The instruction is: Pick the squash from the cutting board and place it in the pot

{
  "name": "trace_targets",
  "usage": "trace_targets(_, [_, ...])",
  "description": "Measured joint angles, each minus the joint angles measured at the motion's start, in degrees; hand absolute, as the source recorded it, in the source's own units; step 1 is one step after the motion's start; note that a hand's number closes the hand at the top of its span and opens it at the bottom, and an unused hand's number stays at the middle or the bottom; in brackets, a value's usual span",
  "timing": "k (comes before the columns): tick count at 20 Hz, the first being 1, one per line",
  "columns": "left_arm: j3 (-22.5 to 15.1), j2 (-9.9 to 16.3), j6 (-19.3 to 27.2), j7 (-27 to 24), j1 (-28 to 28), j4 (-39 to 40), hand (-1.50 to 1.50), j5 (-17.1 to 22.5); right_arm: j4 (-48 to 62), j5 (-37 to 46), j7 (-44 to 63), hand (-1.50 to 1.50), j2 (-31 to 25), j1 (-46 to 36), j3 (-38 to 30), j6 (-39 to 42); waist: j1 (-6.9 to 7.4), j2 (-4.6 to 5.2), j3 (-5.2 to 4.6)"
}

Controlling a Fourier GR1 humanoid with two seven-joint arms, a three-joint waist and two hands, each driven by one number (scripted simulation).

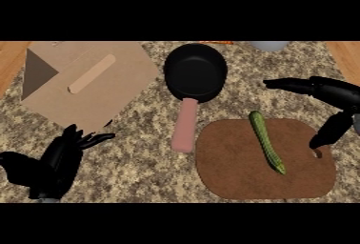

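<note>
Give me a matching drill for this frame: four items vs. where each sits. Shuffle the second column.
Items:
1. squash
2. pot
3. left hand
4. right hand

Places:
A. lower left, open over the counter
B. lying on the brown cutting board
C. top centre, pink handle pointing toward the robot
D. right edge, open above the board's corner

Pairs: 1-B, 2-C, 3-A, 4-D

A speckled brown-and-cream stone worktop [134,162] fills nearly the whole view. Strips of light wood [8,59] show at its upper left and upper right [346,55] corners. The light is even, and soft shadows fall close beside whatever rests on the surface.
</note>
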Motion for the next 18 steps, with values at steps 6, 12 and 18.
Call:
trace_targets(6, [1.2,0.4,-0.4,-0.8,-2.1,-2.8,0.0,-0.3,-2.0,5.1,2.2,-1.5,0.4,-0.6,6.1,0.8,-0.97,-0.66,0.4])
trace_targets(12, [3.4,0.8,-1.6,-2.2,-3.8,-4.2,0.0,-0.2,-2.6,6.9,3.3,-1.5,2.3,0.5,8.2,0.6,-1.47,-0.99,0.63])
trace_targets(18, [5.3,0.9,-2.2,-2.8,-5.0,-5.2,0.0,-0.1,-1.6,10.4,4.2,-1.5,3.0,1.1,9.4,-0.6,-1.61,-1.1,0.78])
